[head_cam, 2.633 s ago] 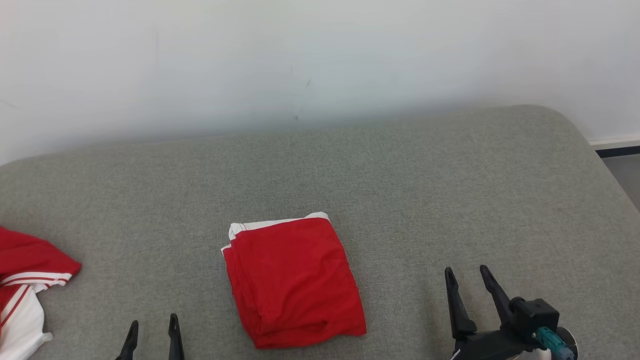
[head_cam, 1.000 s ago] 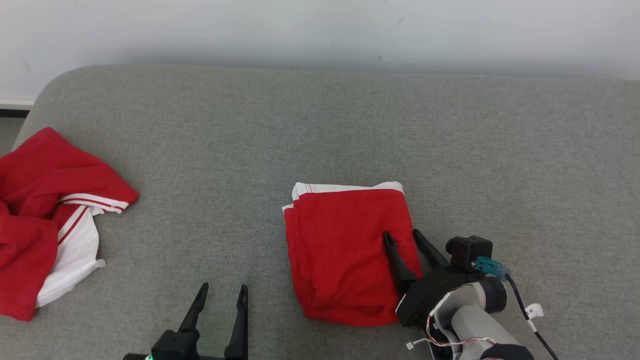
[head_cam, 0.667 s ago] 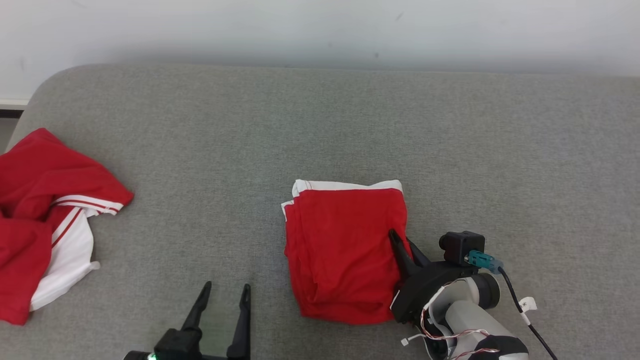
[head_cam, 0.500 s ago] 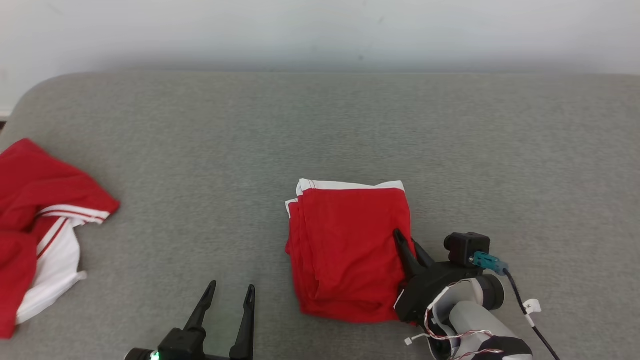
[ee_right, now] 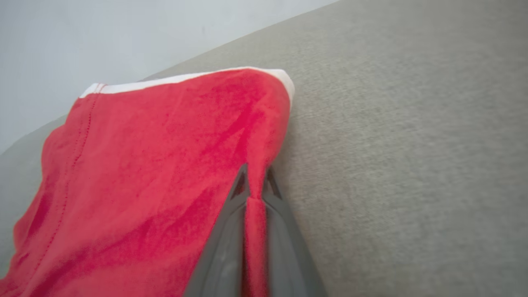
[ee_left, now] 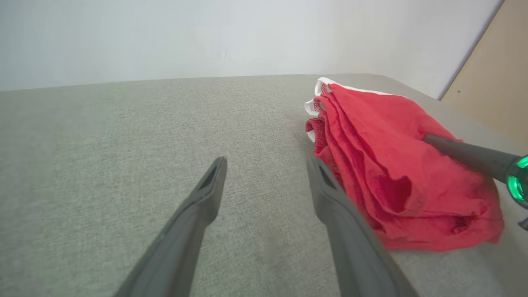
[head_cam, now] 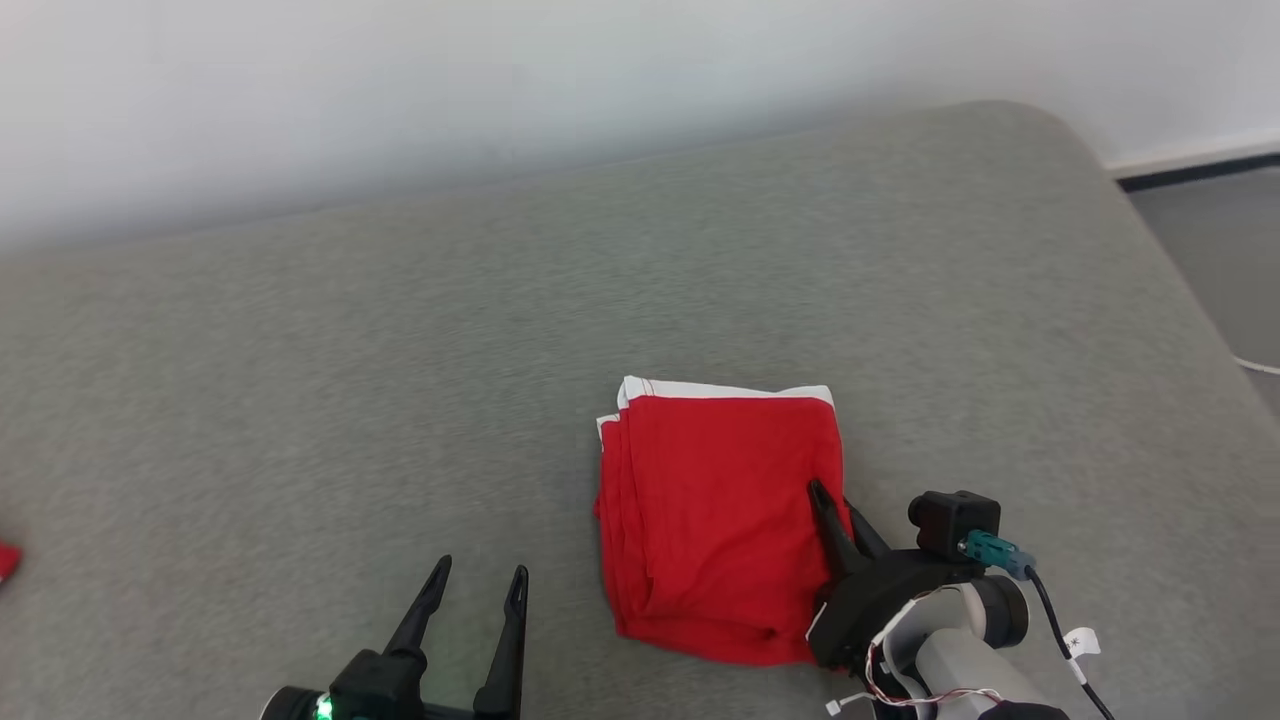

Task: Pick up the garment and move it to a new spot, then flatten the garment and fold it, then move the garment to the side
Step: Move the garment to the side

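1. Lower right of the head view, the right gripper [head_cam: 833, 500] is clamped on the right edge of the folded garment [head_cam: 715, 520], which lies flat on the couch [head_cam: 400, 350] just right of centre. A second ago its fingers stood apart over that edge; they have since closed on it. The whole picture has swung since then, so the camera turned, and the garment has slid right over the couch with the right gripper. The other red cloth [head_cam: 5, 560] is now a sliver at the left edge. The left gripper [head_cam: 480, 570], at bottom left of centre, is spread wide and holds nothing.
2. Left wrist view: the left gripper [ee_left: 267, 163] stands wide over bare couch. The garment [ee_left: 383, 156] sits at right, with its stacked layers and white trim showing. One finger looks just beside its near edge; I cannot tell whether they touch. A dark finger of the right gripper [ee_left: 462, 150] comes in from the right edge onto the cloth.
3. Right wrist view: the fingers almost meet, with a ridge of red cloth pinched between them [ee_right: 255, 169]. The garment [ee_right: 165, 144] spreads left, white hem at top.

Folding looks done. With the grip made, the move to the side is already under way. A one-edge pinch may catch only the top layers, so the fold could open.
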